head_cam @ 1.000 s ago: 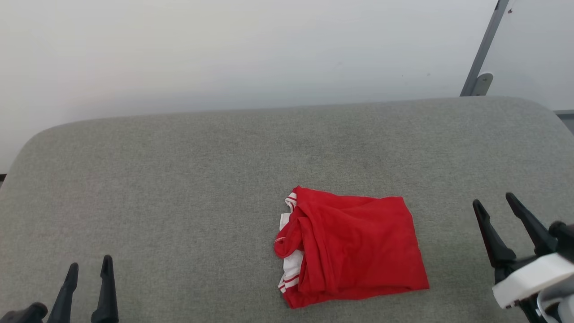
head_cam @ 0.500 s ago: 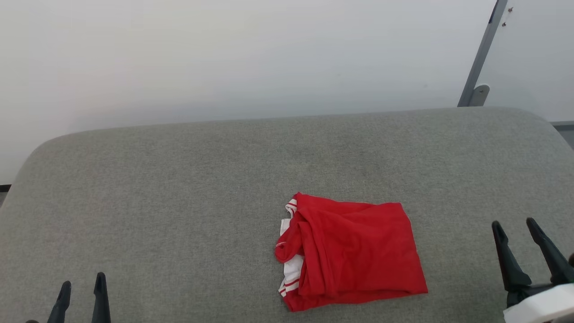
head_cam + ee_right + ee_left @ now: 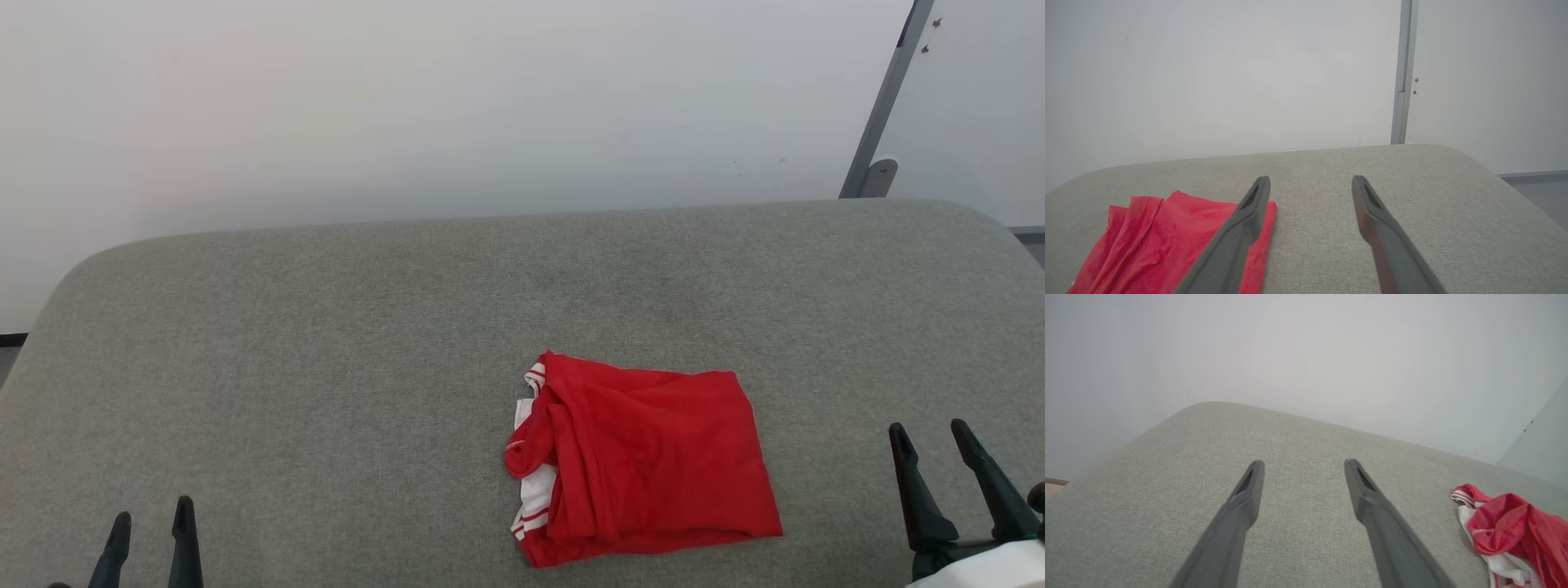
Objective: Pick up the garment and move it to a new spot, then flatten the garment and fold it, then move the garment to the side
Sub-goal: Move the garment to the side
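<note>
The garment (image 3: 653, 457), a bright red T-shirt with white striped trim at its left edge, lies folded into a rough rectangle on the grey cushion (image 3: 326, 327), right of centre near the front. My left gripper (image 3: 152, 523) stands open at the lower left, far from the garment. At the lower right my right gripper (image 3: 931, 433) is open too, a short way right of the garment and holding nothing. The left wrist view shows the garment (image 3: 1515, 526) off to the right of the left gripper (image 3: 1303, 467). In the right wrist view the garment (image 3: 1159, 241) lies left of the right gripper (image 3: 1310, 181).
A white wall (image 3: 408, 106) rises behind the cushion's rounded far edge. A grey metal post (image 3: 886, 98) with a bracket stands at the back right. Bare grey upholstery spreads left of the garment and behind it.
Both grippers have drawn back toward the bottom edge and show less. The whole head view has shifted downward slightly, so the camera moved. The garment lies as before.
</note>
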